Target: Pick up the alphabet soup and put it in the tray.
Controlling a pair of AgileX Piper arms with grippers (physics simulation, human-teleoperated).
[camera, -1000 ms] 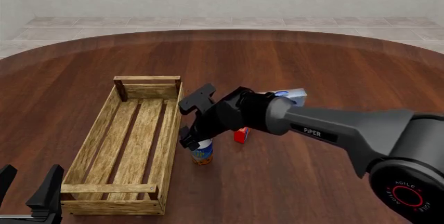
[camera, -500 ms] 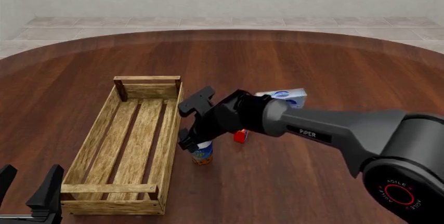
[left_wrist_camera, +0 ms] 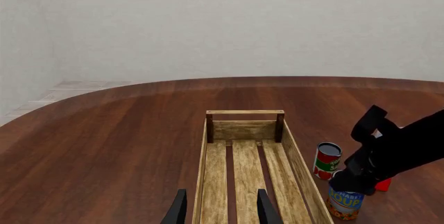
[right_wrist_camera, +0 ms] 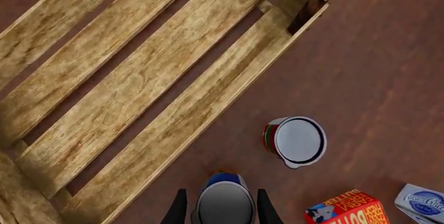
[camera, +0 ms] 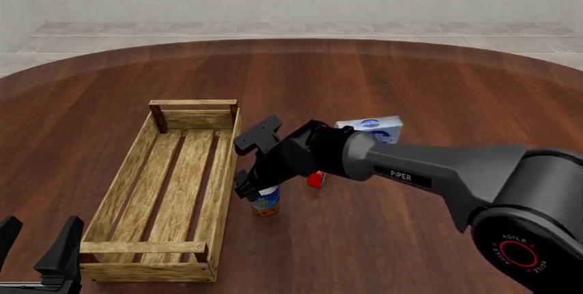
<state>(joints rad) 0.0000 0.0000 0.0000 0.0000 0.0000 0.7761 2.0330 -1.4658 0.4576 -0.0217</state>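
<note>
Right arm's fingers astride alphabet soup

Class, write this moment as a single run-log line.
stage: reaching to grasp | right gripper: open, fingers either side of soup can | can: upright on table, beside tray | left gripper: open, idle

So on the dark wood table there's a second can, red and green label with a white band, standing upright; the right wrist view looks straight down on its top. In the left wrist view its top looks dark. Near it sits a red box with orange-yellow lettering that reads something like "butter", plus a bit of blue on one corner. Just beside that is a white carton with a blue oval logo, lying flat. Behind the table: pale tiled floor and a plain light wall.
</note>
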